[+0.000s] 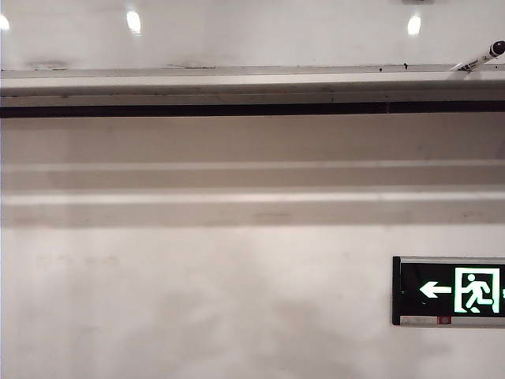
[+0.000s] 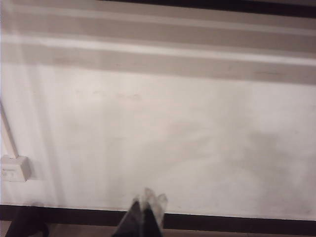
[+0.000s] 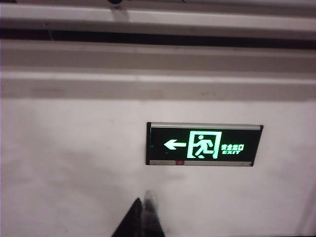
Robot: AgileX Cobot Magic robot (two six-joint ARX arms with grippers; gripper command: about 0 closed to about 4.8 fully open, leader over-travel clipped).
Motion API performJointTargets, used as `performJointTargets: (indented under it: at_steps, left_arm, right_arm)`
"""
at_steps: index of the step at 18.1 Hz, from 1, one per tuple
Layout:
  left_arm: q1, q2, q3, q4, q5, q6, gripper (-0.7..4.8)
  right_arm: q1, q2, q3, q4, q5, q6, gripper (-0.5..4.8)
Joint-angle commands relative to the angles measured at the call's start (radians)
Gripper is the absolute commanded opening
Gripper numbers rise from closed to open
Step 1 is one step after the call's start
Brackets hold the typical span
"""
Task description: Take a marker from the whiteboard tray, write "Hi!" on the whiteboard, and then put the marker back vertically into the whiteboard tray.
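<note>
Both arms parked low, well below the whiteboard tray [image 1: 237, 83]. My left gripper [image 2: 147, 203] has its fingertips pressed together with nothing between them, pointing at bare wall. My right gripper [image 3: 143, 210] is closed and empty too, with the exit sign [image 3: 203, 144] just above its tips. The marker [image 1: 478, 60] leans tilted on the tray, high above and slightly to the left of my right gripper, black cap uppermost against the whiteboard [image 1: 252, 31]. I reckon it's light, stiff, with a smooth barrel that could slip or roll. My plan: pinch mid-barrel, below the cap, squarely across, so the tip stays controllable for writing.
</note>
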Motion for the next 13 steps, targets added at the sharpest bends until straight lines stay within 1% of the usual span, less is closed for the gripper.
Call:
performJointTargets:
  at_steps: [1,5,7,9,11,13]
  left_arm:
    - [0.0,-0.001,0.0,0.017,0.008,0.003,-0.05]
    - [0.0,-0.001,0.0,0.02,0.006,-0.008,-0.05]
    - [0.001,-0.001,0.011,0.02,0.001,-0.025,-0.05]
    - [0.001,-0.001,0.043,0.02,-0.002,-0.058,-0.05]
    - [0.001,0.0,0.105,0.012,-0.013,-0.102,-0.05]
    - [0.001,0.016,0.19,-0.03,-0.017,-0.097,-0.05]
  right_arm:
    - [-0.001,-0.002,0.002,-0.01,0.001,0.022,-0.08]
    - [-0.001,-0.002,0.011,0.002,0.002,0.023,-0.08]
    - [-0.001,-0.002,0.047,-0.006,0.002,0.023,-0.08]
    - [-0.001,0.0,0.114,-0.044,0.005,0.023,-0.08]
    - [0.0,0.011,0.213,-0.111,0.026,0.023,-0.09]
    - [0.0,0.038,0.306,-0.159,0.043,0.023,-0.09]
